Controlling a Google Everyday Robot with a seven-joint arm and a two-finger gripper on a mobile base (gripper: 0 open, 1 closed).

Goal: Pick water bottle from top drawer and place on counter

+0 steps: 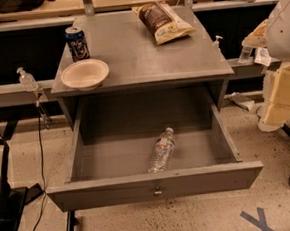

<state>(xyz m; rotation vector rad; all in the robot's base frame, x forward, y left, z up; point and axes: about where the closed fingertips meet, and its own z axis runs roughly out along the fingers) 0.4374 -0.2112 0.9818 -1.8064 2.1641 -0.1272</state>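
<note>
The water bottle (162,150) is clear with a white cap. It lies on its side in the open top drawer (113,160), right of the middle, cap pointing to the back. The drawer is pulled fully out, and its front panel has a small metal lock (157,191). The grey counter (140,57) is above it. My gripper (280,99) shows as beige blocks under the white arm at the right edge. It hangs to the right of the cabinet, well away from the bottle and a little higher, holding nothing that I can see.
On the counter stand a white bowl (85,73) at front left, a dark soda can (77,43) behind it, and a chip bag (163,21) at back right. Small pump bottles (28,79) stand on side ledges. Cables and dark gear lie on the floor at left.
</note>
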